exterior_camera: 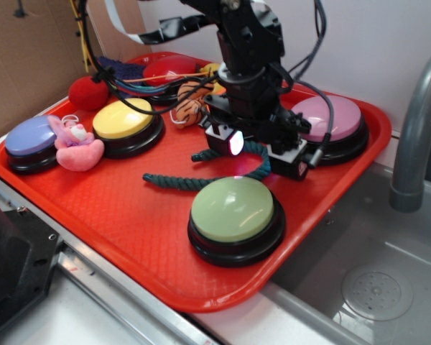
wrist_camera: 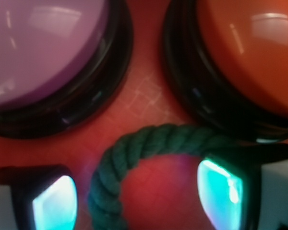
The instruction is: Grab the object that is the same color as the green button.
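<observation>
The gripper (exterior_camera: 256,154) hangs low over the red tray (exterior_camera: 115,208), its two fingers spread apart with their glowing pads (wrist_camera: 55,203) on either side of the dark green rope (exterior_camera: 201,180). In the wrist view the rope (wrist_camera: 134,153) arches between the fingers: its bend sits just ahead of the gripper, one end running down between the pads near the left one, the other passing under or behind the right finger. The fingers straddle the rope; whether either pad touches it I cannot tell.

From the exterior view the rope curls under the gripper and trails away from it across the tray, lying flat. The green button (exterior_camera: 234,215) stands just in front of the gripper, toward the camera, close to the rope but apart from it. A pink button (exterior_camera: 330,123) lies right beside the gripper on its far side, and in the wrist view it (wrist_camera: 43,52) appears ahead of the fingers next to an orange button (wrist_camera: 252,57). Farther off on the tray are a yellow button (exterior_camera: 126,123), a lilac button (exterior_camera: 30,140) and a pink plush toy (exterior_camera: 75,146).

No writing or brand marks can be read anywhere.
</observation>
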You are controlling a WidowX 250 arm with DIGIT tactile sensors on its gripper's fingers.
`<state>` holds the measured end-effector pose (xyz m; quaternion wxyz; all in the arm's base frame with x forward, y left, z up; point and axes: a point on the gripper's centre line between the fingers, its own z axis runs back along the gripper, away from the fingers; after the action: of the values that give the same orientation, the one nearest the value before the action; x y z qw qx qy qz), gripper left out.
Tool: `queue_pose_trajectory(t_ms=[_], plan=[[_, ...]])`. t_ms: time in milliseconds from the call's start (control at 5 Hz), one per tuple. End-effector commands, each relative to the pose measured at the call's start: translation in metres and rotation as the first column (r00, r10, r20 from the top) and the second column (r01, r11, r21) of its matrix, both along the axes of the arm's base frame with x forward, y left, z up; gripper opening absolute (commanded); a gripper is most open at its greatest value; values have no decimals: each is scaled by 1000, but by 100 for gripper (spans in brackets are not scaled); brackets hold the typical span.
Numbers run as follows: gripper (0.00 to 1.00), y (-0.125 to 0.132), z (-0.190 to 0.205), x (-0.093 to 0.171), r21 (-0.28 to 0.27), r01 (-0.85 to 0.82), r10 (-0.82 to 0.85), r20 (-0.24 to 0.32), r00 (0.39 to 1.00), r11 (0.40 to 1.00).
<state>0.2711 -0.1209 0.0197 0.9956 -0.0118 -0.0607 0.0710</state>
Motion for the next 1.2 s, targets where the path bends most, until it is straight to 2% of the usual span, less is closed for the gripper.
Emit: queue_pose_trajectory(t_ms=[0,200,600,1000], plan=[[22,-11,-4,3,-6,-30,30,34,999,1000],[2,-13,-4,3,-5,-25,25,39,999,1000],[0,-4,5,-2,-15,-17,18,60,998,1000],[0,14,43,-5,-19,21,-19,92,996,1000]])
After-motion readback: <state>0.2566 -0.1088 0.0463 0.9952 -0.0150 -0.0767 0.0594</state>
